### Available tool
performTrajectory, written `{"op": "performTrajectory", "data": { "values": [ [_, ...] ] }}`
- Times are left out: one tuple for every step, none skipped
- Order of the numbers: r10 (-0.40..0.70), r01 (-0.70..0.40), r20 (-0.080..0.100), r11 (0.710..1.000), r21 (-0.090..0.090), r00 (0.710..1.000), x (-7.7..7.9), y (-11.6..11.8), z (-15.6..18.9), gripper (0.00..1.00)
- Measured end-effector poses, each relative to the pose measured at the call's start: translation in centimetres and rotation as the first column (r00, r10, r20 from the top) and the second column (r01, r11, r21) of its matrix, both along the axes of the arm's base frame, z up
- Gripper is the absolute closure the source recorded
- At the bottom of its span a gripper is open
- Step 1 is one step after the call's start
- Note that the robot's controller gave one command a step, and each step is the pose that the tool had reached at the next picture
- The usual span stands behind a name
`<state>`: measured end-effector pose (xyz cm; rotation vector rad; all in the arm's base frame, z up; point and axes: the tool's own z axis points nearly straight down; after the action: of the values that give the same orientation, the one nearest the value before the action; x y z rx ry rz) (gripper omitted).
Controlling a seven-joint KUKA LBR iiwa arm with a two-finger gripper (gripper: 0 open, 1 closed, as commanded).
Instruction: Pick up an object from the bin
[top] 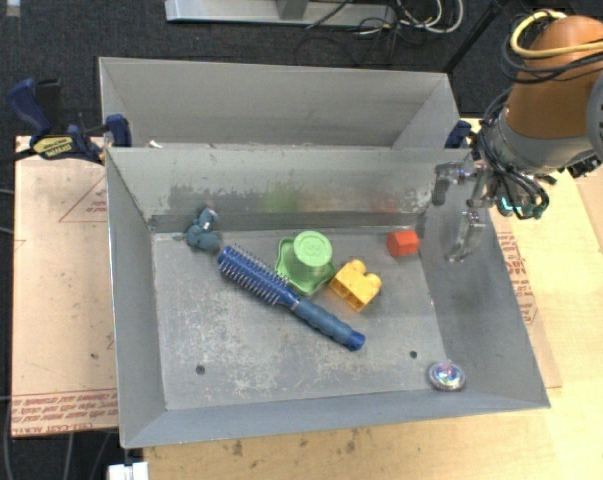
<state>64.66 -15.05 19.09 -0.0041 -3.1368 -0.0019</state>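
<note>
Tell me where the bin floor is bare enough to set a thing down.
Bare: the front-left floor, between the blue brush and the front wall; also the floor right of the brush's handle, up to the shiny ball. Crowded: the middle, where the green cup and yellow block sit close by the brush, with a red block behind.

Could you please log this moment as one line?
gripper: over right bin wall | nearest: red block | blue brush, green cup, yellow block: bin floor

You've got a blue brush (286, 296) right against a green cup (311, 256), yellow block (355, 284) just beside, orange cube (404, 242) near.
</note>
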Motion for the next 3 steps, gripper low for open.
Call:
{"op": "performTrajectory", "data": {
  "values": [
    [0.146,-0.146,-0.001,0.989,0.004,0.989,-2.2,7.7,-10.7,0.0],
    [0.498,-0.498,0.007,0.867,0.0,0.867,-3.4,13.2,-12.0,0.0],
    [0.497,-0.497,0.007,0.868,-0.001,0.867,-3.3,13.1,-11.9,1.0]
  ]
}}
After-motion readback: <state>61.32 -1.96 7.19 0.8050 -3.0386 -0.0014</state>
